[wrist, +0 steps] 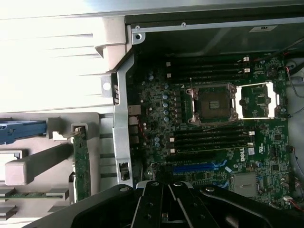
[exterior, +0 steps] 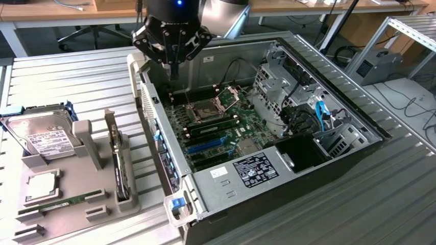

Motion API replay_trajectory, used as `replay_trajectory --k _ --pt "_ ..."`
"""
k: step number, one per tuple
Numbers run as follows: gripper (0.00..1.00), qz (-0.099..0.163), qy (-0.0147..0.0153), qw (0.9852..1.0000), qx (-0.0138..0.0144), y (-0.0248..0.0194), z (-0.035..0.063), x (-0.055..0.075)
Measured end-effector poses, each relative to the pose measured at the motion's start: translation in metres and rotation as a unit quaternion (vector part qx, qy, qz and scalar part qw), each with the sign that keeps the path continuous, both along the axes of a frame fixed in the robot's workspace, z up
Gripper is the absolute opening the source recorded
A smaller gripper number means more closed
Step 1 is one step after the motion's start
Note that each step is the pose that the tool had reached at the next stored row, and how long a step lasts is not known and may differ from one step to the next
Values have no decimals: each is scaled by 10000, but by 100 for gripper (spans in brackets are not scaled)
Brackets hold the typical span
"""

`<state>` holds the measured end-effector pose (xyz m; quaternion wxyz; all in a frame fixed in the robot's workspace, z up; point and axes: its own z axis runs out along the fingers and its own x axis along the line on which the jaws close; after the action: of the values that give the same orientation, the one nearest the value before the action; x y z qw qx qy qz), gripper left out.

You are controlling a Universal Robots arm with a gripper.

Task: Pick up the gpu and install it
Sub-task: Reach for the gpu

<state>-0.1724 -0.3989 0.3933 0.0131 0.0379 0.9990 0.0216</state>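
Exterior view: the gripper (exterior: 173,70), pressed together (empty), hangs over the case (exterior: 153,112); beside it the gpu (exterior: 121,163) stands edgewise, presumably for grasping.

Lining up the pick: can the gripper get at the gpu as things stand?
Probably yes: the gpu stands on edge in its holder, top edge uncovered, though the gripper, above the case, is shut.

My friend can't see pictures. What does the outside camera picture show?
A robot gripper, shut and holding nothing, hangs over an open computer case lying on a metal table. On the exterior view's left, the gpu stands on edge in a gray holder, with a hard drive nearby.
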Motion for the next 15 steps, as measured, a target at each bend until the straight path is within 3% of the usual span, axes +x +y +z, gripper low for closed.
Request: replay_trajectory --k 15 --pt "11 0 0 10000 0 0 0 -91"
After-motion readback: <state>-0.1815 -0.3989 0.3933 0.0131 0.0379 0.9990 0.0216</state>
